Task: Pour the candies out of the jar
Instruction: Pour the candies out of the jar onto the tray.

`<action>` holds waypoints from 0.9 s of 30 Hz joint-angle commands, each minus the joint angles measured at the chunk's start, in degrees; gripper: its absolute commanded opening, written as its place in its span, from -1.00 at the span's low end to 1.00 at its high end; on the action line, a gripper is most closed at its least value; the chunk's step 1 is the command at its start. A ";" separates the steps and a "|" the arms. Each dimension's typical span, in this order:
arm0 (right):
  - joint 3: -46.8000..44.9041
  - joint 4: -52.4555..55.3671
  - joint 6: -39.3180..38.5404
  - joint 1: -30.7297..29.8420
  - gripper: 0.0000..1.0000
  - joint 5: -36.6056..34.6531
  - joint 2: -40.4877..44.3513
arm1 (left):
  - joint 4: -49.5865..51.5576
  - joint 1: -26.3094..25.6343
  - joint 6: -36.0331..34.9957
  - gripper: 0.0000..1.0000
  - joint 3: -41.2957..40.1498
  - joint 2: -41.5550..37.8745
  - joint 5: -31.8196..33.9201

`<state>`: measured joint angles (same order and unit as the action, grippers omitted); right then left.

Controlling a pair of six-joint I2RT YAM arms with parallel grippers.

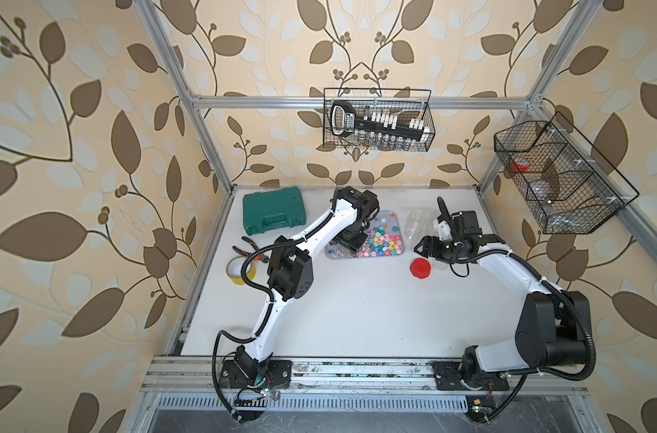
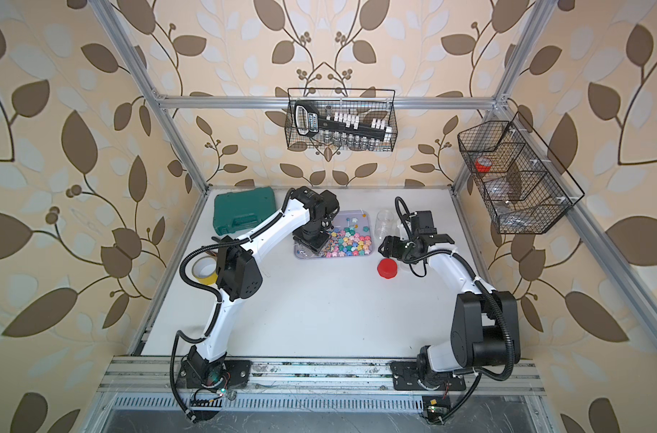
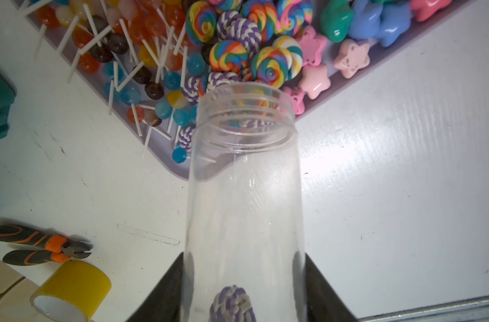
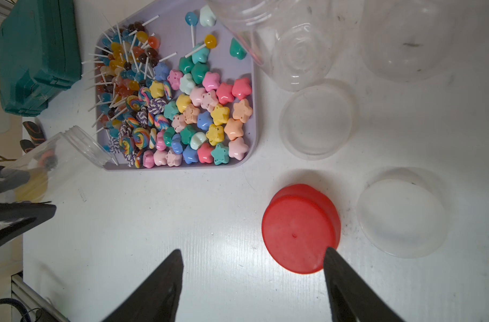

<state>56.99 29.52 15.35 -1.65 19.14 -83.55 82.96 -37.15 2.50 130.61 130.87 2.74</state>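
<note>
1. Left tool [image 3: 244, 255] is clamped on the base end of the clear plastic jar [image 3: 244, 181]. The jar is tipped, mouth low over the near-left corner of the flat lilac tray [image 3: 179, 170], which sits toward the far edge of the white bench [image 1: 356, 307].
2. Multicoloured candies [image 3: 229, 53] (stars, stick lollipops, swirls) lie heaped in the tray. One purple-and-white twisted candy [image 3: 233, 305] sits at the jar's base.
3. Right tool [image 4: 252, 251] is wide and empty, hanging over the bench just beside the red round lid [image 4: 299, 228].
4. To do it well, probably raise the base more or shake so that piece slides out. Shift the mouth further inside the rim, since it's right at the corner and could spill.
5. Only the left wrist view shows the stuck piece; the top views mostly hide the jar under the arm. The right wrist view gives the tilt side-on, plus two clear round lids [image 4: 317, 120].
</note>
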 commanded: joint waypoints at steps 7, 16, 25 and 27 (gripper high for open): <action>-0.61 0.76 -0.96 -0.50 0.51 0.63 -0.12 | -5.98 4.86 3.18 -0.98 -9.32 -8.54 -2.11; -0.13 1.04 -1.04 -0.90 0.51 0.95 -0.58 | -4.88 -0.59 3.65 -0.96 -2.81 -7.57 2.84; -0.31 0.72 -1.12 -0.96 0.52 1.04 -0.78 | -5.37 1.15 4.45 -0.94 -3.69 -7.33 3.73; -0.37 0.69 -1.19 -0.98 0.51 0.84 -0.78 | -8.53 3.98 4.30 -0.94 -8.45 -8.28 2.05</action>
<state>56.99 29.78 15.14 -2.26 19.35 -83.74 75.61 -34.63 6.02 124.99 125.03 3.57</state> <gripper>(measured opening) 0.758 0.550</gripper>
